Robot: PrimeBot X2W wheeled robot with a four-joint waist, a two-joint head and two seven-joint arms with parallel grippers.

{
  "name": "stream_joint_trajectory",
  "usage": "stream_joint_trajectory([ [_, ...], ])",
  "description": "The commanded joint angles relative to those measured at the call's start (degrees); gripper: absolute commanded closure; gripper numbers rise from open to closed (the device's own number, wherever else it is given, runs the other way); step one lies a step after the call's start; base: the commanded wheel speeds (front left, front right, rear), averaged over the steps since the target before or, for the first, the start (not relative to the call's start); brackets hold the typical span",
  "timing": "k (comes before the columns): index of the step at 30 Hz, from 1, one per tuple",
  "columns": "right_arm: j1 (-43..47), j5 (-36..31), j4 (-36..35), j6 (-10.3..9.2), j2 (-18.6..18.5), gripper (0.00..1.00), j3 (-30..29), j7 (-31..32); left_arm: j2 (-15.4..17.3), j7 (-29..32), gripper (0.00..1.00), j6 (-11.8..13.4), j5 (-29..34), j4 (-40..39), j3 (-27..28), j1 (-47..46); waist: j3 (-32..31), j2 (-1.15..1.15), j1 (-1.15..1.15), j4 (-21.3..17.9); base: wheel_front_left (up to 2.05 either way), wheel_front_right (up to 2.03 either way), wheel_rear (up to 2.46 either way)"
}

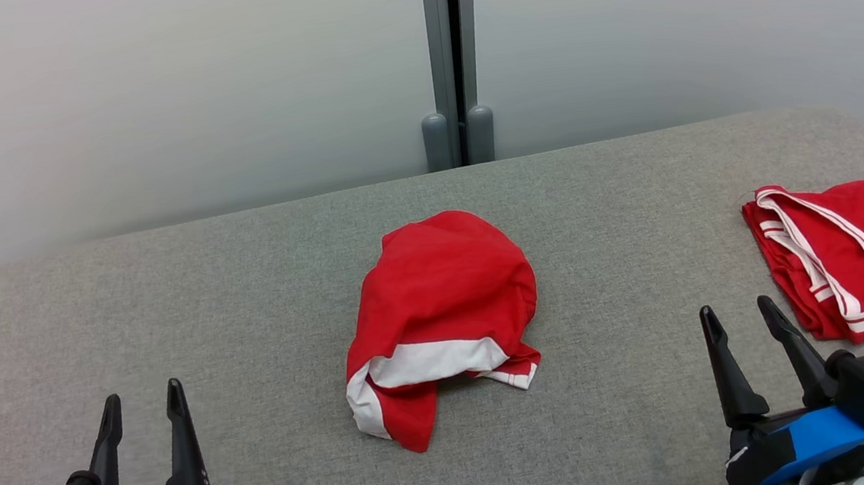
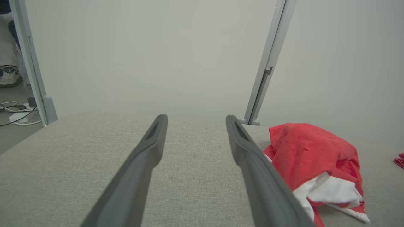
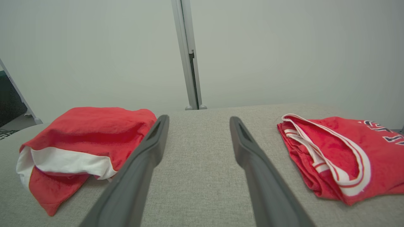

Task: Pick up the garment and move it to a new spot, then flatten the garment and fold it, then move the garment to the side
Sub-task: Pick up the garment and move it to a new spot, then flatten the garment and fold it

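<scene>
Flanking garment (image 1: 445, 290) | left end effector (image 1: 142, 393) splayed, forward | right end effector (image 1: 735, 308) splayed, forward

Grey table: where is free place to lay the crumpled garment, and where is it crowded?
The widest bare patch of the grey table lies left of the crumpled garment, ahead of the left gripper. A narrower bare strip runs between that garment and the folded jersey. The right end is crowded: the jersey lies beside the right gripper.
</scene>
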Motion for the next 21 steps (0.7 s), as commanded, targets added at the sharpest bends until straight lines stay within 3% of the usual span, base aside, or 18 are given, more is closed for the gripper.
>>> stream_joint_trajectory([
  [1,0.4,0.1,0.0,0.01,0.0,0.00,-0.1,0.1,0.0,-0.2,0.00,0.3,0.1,-0.3,0.4,0.6,0.0,0.00,0.01,0.0,0.00,0.00,0.00],
  [21,-0.9,1.0,1.1,0.01,0.1,0.00,2.1,1.7,-0.3,-0.2,0.00,0.2,0.2,-0.9,-0.5,-0.8,0.9,0.00,0.01,0.7,0.00,0.00,0.00],
])
